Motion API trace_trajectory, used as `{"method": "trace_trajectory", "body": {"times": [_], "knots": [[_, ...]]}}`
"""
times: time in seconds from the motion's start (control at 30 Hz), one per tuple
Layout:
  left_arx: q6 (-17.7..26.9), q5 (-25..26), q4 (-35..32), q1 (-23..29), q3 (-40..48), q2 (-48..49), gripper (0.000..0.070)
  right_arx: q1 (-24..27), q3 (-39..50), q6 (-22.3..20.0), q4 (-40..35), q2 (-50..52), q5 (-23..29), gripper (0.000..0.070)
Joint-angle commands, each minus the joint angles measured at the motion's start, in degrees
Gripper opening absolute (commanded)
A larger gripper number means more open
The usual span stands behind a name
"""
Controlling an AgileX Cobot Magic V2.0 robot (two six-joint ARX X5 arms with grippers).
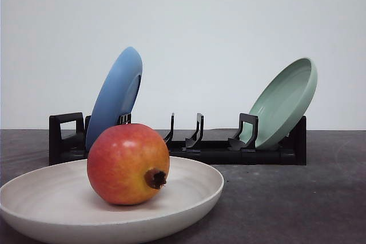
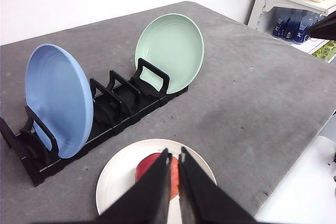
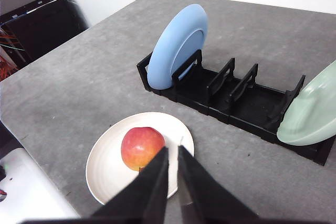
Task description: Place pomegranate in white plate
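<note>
The pomegranate [image 1: 123, 161], red fading to yellow-orange, lies in the white plate [image 1: 197, 195] at the near left of the table, its dark crown nub facing the front camera. In the left wrist view my left gripper [image 2: 175, 156] is held high and short of the pomegranate [image 2: 146, 168] and the white plate [image 2: 118, 182], its fingers shut on nothing. In the right wrist view my right gripper [image 3: 172, 151] is also shut and empty. It is held high, short of the white plate [image 3: 105, 166] and the pomegranate [image 3: 139, 145]. Neither gripper touches the fruit.
Behind the plate stands a black dish rack [image 1: 229, 152]. A blue plate [image 1: 114, 98] leans in its left end and a pale green plate [image 1: 286, 104] in its right end. A shelf with bottles [image 2: 299, 3] lies beyond one table edge, and a dark cabinet [image 3: 37, 19] beyond another.
</note>
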State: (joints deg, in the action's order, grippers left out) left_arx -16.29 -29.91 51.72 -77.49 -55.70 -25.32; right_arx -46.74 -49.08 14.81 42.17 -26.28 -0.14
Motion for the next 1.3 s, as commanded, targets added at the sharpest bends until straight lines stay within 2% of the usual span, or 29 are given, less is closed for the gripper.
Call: {"method": "trace_trajectory", "body": {"times": [0.0, 0.5, 0.6, 0.67, 0.8, 0.93, 1.03, 1.1, 1.27], "knots": [[0.31, -0.28, -0.33, -0.79, -1.05, -0.15, 0.0, -0.33, -0.5, -0.63, -0.42, -0.11, 0.22, 0.0007], [0.32, -0.29, -0.91, -0.8, -0.56, 0.33, 0.0, -0.33, -0.5, -0.63, -0.39, -0.11, 0.2, 0.0007], [0.36, -0.24, -0.98, 0.75, 0.14, 1.34, 0.0, -0.33, -0.5, -0.63, -0.4, -0.11, 0.2, 0.0007], [0.64, -0.05, -1.7, 4.8, 0.94, 1.89, 0.0, -0.33, -0.5, -0.62, -0.39, -0.11, 0.2, 0.0007], [1.52, -0.01, -5.5, 17.77, 5.25, 3.24, 0.0, -0.33, -0.5, -0.63, -0.41, -0.11, 0.2, 0.0007], [11.14, 0.82, -14.25, 31.33, 15.39, 7.39, 0.0, -0.33, -0.5, -0.63, -0.39, -0.11, 0.2, 0.0008], [16.7, 6.55, -22.01, 41.25, 24.72, 11.27, 0.0, -0.33, -0.5, -0.63, -0.42, -0.11, 0.2, 0.0007], [18.72, 11.62, -26.9, 48.04, 30.84, 13.47, 0.0, -0.33, -0.5, -0.62, -0.41, -0.11, 0.2, 0.0007], [18.59, 24.54, -38.74, 62.31, 43.99, 16.6, 0.0, -0.33, -0.5, -0.63, -0.41, -0.11, 0.2, 0.0007]]}}
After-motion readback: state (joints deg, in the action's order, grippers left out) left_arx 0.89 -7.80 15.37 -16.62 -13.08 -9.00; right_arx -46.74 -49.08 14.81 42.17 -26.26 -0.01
